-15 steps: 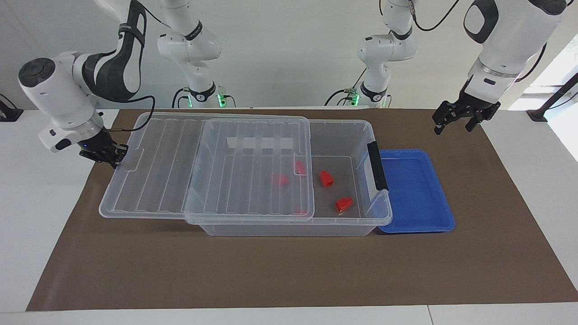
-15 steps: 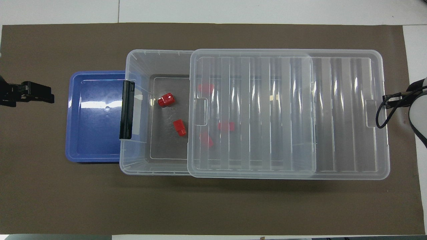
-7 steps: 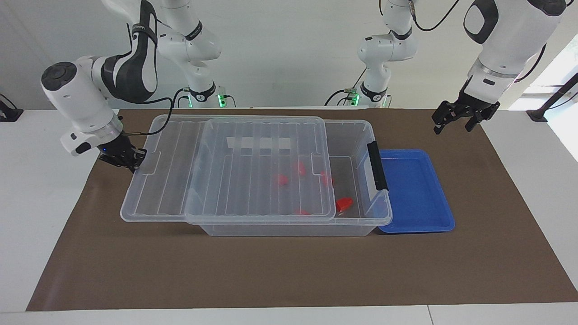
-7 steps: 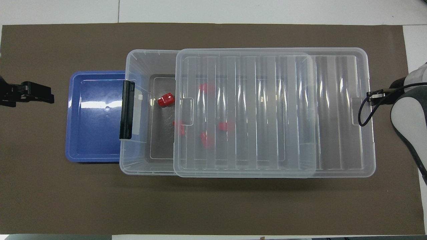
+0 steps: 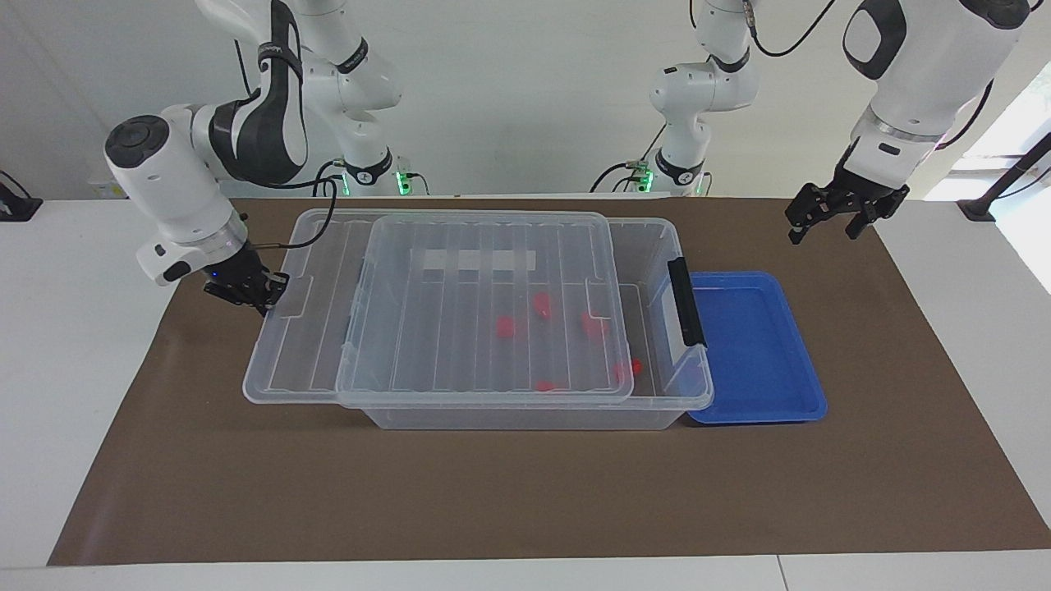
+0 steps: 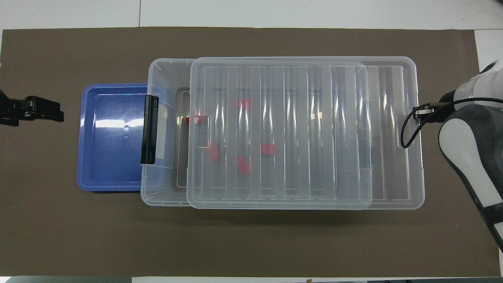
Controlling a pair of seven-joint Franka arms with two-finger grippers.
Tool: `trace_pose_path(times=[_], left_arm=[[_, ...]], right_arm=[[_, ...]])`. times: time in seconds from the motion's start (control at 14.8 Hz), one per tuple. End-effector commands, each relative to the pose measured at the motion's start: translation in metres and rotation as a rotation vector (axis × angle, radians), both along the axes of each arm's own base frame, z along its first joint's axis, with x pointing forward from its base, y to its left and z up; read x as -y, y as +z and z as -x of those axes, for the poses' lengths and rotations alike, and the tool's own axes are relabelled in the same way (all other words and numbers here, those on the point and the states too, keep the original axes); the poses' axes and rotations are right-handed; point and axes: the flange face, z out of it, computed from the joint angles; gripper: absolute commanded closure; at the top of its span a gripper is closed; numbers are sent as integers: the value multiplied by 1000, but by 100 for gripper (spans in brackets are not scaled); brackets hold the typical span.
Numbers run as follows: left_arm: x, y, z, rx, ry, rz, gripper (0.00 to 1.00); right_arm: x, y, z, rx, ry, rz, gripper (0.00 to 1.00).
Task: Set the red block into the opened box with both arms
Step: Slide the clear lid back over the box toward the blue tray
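Note:
The clear box [image 5: 694,394] [image 6: 146,188] stands mid-table with its black latch toward the left arm's end. Its ribbed lid [image 5: 460,328] [image 6: 298,137] lies on top and covers most of the opening, overhanging toward the right arm's end. Several red blocks lie on the box floor under the lid, one [image 5: 631,368] [image 6: 195,119] near the latch end. My right gripper [image 5: 267,297] is shut and rests against the lid's end edge. My left gripper [image 5: 829,222] [image 6: 61,112] hangs open and holds nothing, over the mat past the blue tray.
A shallow blue tray [image 5: 764,410] [image 6: 84,137] with nothing in it sits against the box's latch end. Two slimmer white arms with green-lit bases stand at the robots' edge of the table. A brown mat covers the table.
My right gripper has moved toward the left arm's end, and the lid has slid with it over the box. The uncovered gap at the latch end has narrowed. The left arm has stayed put.

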Motion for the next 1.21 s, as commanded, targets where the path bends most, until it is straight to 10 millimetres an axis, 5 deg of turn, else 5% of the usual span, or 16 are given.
trace_pose_path(times=[0.0,1.15], left_arm=[[-4,0,5,-8,-4,14,0],[-4,1,6,-6,-2,14,0]], right_arm=[[-12,-2,6,20,-30,-16,100],[-70,-10,9,29,-96,-27,100]])
